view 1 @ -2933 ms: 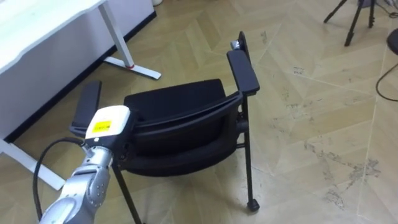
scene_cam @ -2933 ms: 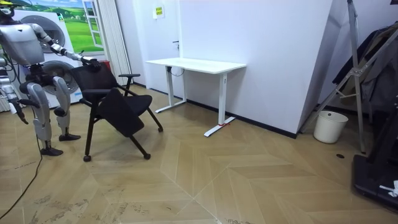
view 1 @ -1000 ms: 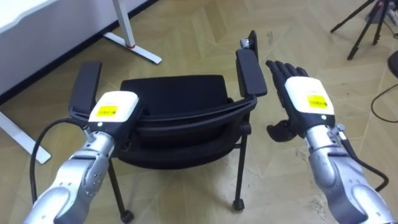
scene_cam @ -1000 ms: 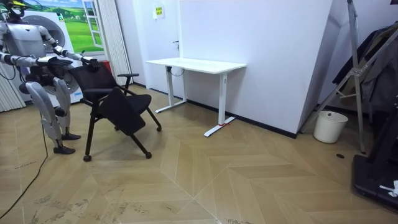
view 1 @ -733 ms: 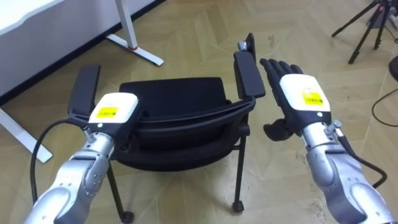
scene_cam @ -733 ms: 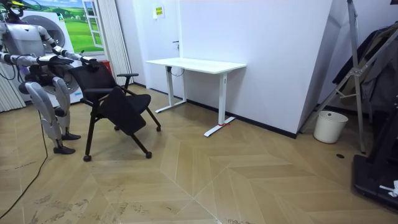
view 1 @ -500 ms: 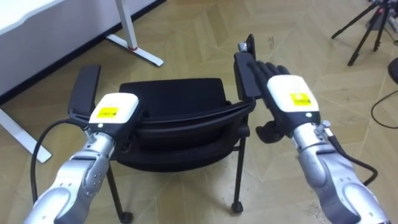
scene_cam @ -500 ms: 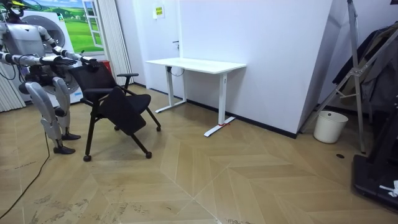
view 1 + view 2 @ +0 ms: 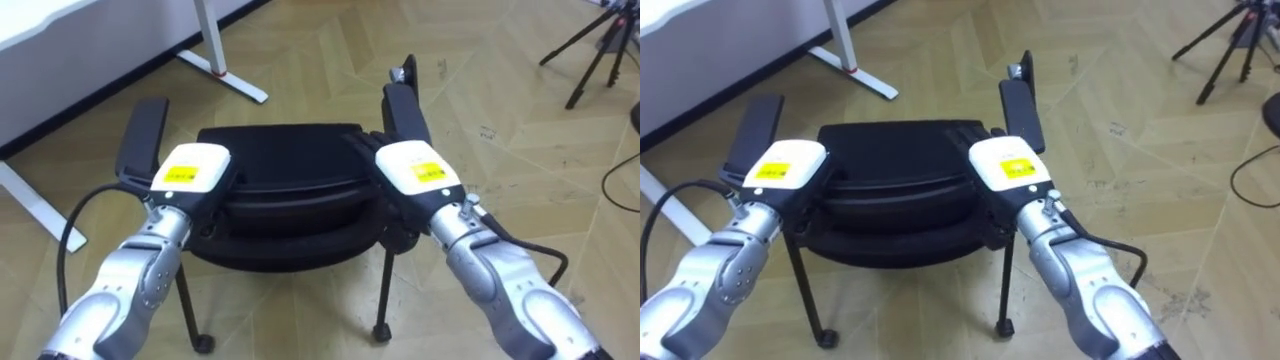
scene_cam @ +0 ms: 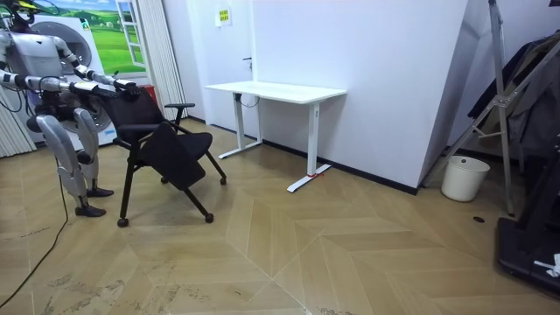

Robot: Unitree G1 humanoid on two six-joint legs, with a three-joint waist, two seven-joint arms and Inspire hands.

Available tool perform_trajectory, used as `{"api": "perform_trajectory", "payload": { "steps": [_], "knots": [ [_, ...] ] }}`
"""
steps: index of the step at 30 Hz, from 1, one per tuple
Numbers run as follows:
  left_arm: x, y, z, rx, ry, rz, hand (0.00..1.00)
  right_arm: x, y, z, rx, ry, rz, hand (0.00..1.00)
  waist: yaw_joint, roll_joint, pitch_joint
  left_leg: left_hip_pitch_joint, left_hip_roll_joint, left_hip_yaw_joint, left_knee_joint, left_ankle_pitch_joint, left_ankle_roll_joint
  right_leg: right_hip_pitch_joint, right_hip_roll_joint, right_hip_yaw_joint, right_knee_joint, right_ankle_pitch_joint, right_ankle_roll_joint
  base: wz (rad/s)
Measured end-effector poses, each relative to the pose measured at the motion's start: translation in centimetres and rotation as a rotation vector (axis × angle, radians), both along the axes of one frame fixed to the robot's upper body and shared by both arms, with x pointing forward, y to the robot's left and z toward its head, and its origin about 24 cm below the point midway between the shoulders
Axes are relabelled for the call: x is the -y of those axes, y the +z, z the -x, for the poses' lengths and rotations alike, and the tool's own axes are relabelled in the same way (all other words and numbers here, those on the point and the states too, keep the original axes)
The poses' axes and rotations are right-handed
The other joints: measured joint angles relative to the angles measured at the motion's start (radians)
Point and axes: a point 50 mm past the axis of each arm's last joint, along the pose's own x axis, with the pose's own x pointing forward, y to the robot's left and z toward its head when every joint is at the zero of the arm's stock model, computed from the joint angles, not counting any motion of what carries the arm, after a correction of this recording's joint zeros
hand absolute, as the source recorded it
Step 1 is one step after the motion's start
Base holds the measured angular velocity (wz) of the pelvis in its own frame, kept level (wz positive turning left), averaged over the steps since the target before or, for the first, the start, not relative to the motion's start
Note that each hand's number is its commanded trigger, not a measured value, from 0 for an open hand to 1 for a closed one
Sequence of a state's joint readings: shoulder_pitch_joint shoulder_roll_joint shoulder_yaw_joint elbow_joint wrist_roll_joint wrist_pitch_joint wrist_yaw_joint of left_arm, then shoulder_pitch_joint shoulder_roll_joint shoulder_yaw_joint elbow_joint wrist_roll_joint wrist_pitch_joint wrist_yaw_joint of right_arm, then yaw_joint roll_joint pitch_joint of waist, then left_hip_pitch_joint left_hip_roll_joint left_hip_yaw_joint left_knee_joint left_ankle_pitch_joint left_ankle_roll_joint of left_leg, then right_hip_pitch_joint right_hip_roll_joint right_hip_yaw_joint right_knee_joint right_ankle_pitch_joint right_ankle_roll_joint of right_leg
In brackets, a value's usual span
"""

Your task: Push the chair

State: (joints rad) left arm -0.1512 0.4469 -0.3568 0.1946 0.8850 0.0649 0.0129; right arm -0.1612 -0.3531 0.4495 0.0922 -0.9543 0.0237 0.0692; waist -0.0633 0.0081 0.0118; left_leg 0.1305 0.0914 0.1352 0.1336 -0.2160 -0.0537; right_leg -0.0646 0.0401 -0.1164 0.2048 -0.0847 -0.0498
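We are keeping our left hand [image 9: 188, 172] closed on the left end of the top edge of the backrest of the black padded chair with armrests and thin black metal legs [image 9: 285, 150]. Its back, with a yellow sticker, is facing up at us. The fingers are reaching past the edge into the black of the backrest, and they are gripping the edge. Our right hand [image 9: 415, 172] is still moving in on the right end of that edge, just behind the right armrest [image 9: 403, 105]. Its fingers are also merging with the dark padding, and they are still open. The left armrest [image 9: 143, 140] is showing just beyond our left hand.

The chair is standing on the light herringbone wooden floor [image 9: 500, 80] directly in front of us, its seat facing away from us. In the room view we are standing upright at the room view's left, behind the chair, with both arms stretched forward to its back. Beyond the chair, well apart from it, a white worktop on white metal legs [image 10: 276, 90] is standing against the white wall. Its flat white foot [image 9: 225, 78] is showing on the floor ahead and to our left. A black tripod [image 9: 590, 50] is standing far off at our upper right, and a white round bin [image 10: 462, 178] is sitting by the wall at the room view's right.
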Motion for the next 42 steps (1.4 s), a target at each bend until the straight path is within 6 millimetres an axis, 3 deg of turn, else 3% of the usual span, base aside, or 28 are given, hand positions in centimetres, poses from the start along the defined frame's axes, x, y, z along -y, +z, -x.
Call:
{"api": "perform_trajectory", "payload": {
  "steps": [16,17,18,20,22,29,33,42],
  "knots": [
    [1.2,0.2,-0.3,0.018,-0.033,0.001,1.00,-0.3,-0.2,0.1,0.008,0.000,0.027,0.00,0.036,0.002,0.0027,-0.006,0.000,-0.001,0.000,0.000,0.000,0.000,-0.002,-0.010,-0.005,-0.001,0.002,0.00],
    [1.3,0.2,-0.3,0.019,-0.036,-0.001,1.00,-0.4,-0.2,0.1,0.009,0.001,0.032,0.11,0.038,0.002,0.0027,-0.007,0.000,-0.002,0.000,0.000,0.000,0.000,-0.002,-0.011,-0.005,-0.001,0.002,0.06],
    [1.5,0.3,-0.3,0.023,-0.040,-0.001,1.00,-0.6,-0.2,0.1,0.016,0.007,0.048,0.51,0.038,0.002,0.0026,-0.010,0.000,-0.005,0.000,0.000,0.000,0.000,-0.003,-0.015,-0.008,-0.001,0.002,0.10],
    [1.7,0.4,-0.3,0.031,-0.048,0.000,1.00,-0.8,-0.3,0.2,0.022,0.011,0.061,1.00,0.041,0.001,0.0026,-0.017,0.000,-0.013,0.001,0.000,0.000,0.000,-0.003,-0.021,-0.015,-0.001,0.002,0.11],
    [1.9,0.5,-0.3,0.037,-0.059,0.000,1.00,-1.0,-0.4,0.2,0.025,0.015,0.072,1.00,0.045,0.002,0.0025,-0.019,0.000,-0.031,0.001,0.000,0.000,0.000,-0.003,-0.026,-0.017,-0.001,0.002,0.08],
    [2.1,0.5,-0.3,0.029,-0.064,0.000,1.00,-0.9,-0.6,0.2,0.036,0.011,0.072,1.00,0.043,0.001,0.0024,-0.017,0.000,-0.032,0.001,0.000,0.000,0.006,-0.004,-0.034,-0.017,-0.002,0.002,0.02],
    [2.6,0.4,-0.2,0.024,-0.089,0.009,1.00,-0.9,-0.6,-0.8,0.047,0.005,0.083,1.00,0.045,0.002,0.0024,-0.016,0.001,-0.045,0.003,0.000,0.000,0.013,-0.006,-0.046,-0.018,-0.002,0.002,0.09],
    [2.6,0.1,-0.1,0.013,-0.100,0.007,1.00,-0.5,-1.4,-0.6,0.058,0.022,0.080,1.00,0.049,0.004,0.0040,-0.008,0.001,-0.052,0.002,0.000,0.000,0.023,-0.007,-0.049,-0.019,-0.003,0.005,0.02]
  ]
}}
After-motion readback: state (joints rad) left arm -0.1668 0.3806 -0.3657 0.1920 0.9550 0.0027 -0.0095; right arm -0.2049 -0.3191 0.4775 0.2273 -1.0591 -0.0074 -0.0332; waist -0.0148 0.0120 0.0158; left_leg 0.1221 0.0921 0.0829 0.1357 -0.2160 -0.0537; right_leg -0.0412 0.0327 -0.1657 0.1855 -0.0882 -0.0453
